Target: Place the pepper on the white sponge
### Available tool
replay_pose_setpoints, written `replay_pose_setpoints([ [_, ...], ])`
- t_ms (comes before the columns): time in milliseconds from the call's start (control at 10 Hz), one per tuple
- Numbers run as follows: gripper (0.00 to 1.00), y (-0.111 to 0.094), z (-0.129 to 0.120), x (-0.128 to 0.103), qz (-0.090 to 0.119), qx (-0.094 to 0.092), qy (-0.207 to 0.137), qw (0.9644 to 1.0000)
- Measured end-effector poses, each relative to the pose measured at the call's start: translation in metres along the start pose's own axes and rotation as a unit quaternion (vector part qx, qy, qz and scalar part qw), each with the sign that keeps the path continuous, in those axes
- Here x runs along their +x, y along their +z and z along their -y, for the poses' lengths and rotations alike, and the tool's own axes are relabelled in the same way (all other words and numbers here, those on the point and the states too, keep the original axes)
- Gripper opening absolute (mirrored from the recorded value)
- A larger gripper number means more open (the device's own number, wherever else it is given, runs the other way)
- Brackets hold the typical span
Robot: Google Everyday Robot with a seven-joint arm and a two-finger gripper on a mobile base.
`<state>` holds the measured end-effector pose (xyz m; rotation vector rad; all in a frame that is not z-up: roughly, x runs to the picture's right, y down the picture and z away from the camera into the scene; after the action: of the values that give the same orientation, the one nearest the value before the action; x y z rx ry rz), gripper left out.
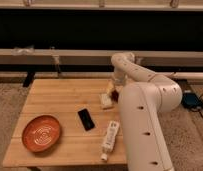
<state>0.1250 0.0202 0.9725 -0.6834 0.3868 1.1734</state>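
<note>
Red pepper (113, 93) lies right under the open gripper (115, 84), against the white sponge (105, 100) just beside it; risk: any sideways brush from the gripper may roll it across the table (60, 100).

The table (60, 100) is pale blond wood with fine plank lines. On it, the plate (41, 134) is orange with faint concentric rings, the phone (85, 119) black, the bottle (110, 137) white, the sponge (106, 100) off-white, and the pepper (111, 92) dark red (almost maroon). The arm (145, 115) is white. Its pale gripper (116, 84) hangs just above the pepper.
</note>
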Motion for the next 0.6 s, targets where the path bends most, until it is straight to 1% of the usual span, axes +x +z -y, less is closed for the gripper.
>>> replay_pose_setpoints([
  [200, 0.80, 0.0001, 0.0062, 0.0047, -0.002, 0.000, 0.008, 1.0000],
  [300, 0.76, -0.0002, 0.0079, 0.0055, -0.002, -0.001, 0.010, 0.9999],
  [400, 0.65, 0.0004, 0.0083, 0.0061, -0.002, -0.001, 0.012, 0.9999],
  [500, 0.58, 0.0000, 0.0077, 0.0056, -0.002, -0.001, 0.012, 0.9999],
  [600, 0.45, 0.0007, 0.0078, 0.0064, -0.003, -0.001, 0.012, 0.9999],
])
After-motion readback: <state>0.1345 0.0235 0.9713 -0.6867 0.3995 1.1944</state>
